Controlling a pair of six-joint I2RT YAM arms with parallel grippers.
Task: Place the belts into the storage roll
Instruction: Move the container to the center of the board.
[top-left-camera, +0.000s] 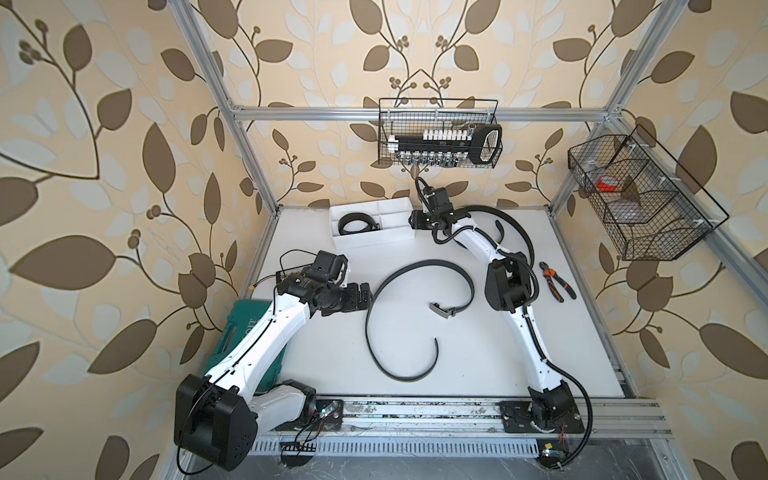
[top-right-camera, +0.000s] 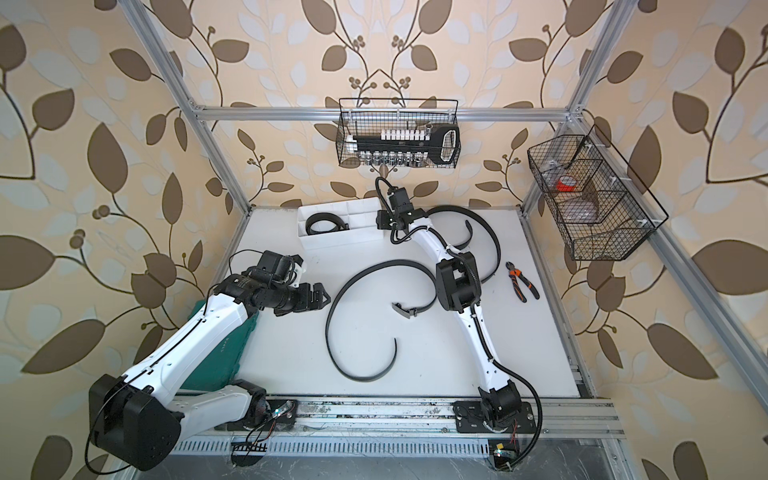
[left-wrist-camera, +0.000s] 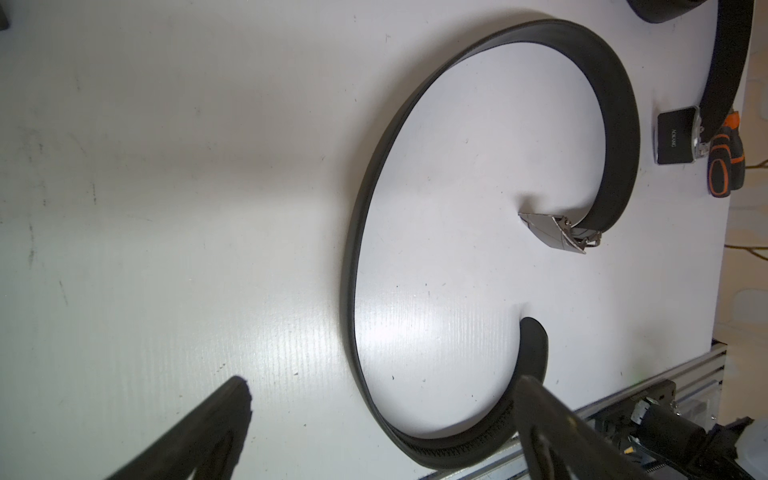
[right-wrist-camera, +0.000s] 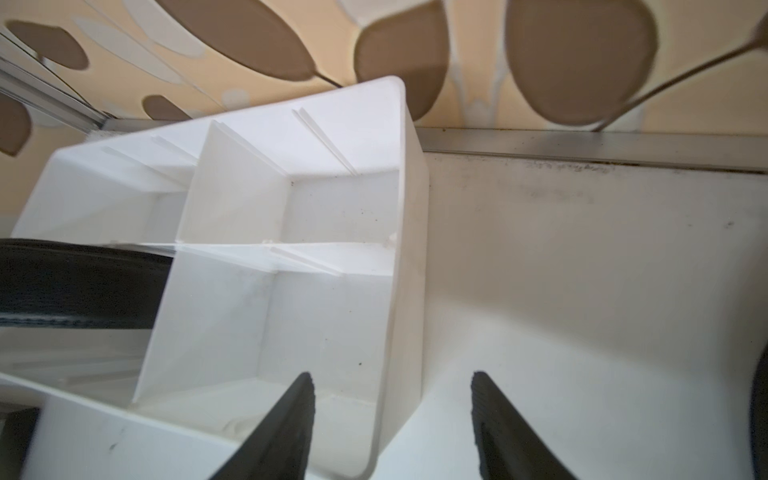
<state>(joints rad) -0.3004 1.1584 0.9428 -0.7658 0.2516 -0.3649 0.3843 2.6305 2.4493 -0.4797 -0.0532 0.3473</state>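
The storage roll (top-left-camera: 374, 242) (top-right-camera: 345, 242) is a white divided tray at the back of the table. One belt (top-left-camera: 341, 225) (right-wrist-camera: 83, 282) lies coiled in its front left compartment. A second belt (top-left-camera: 436, 262) (left-wrist-camera: 615, 104) lies uncoiled mid-table, standing on edge, its metal buckle (top-left-camera: 442, 310) curled inward. A third belt (top-left-camera: 515, 223) (top-right-camera: 478, 216) curves behind my right arm. My left gripper (top-left-camera: 365, 293) (left-wrist-camera: 382, 380) is open at the second belt's left bend, not touching the strap. My right gripper (top-left-camera: 414, 222) (right-wrist-camera: 392, 376) is open, its fingers on either side of the tray's right end wall (right-wrist-camera: 409, 249) without touching it.
Orange-handled pliers (top-left-camera: 557, 283) lie at the right. A green tool case (top-left-camera: 235, 332) sits under my left arm. Black wire baskets hang on the back wall (top-left-camera: 440, 139) and the right wall (top-left-camera: 640, 199). A metal rail (top-left-camera: 415, 409) runs along the front edge.
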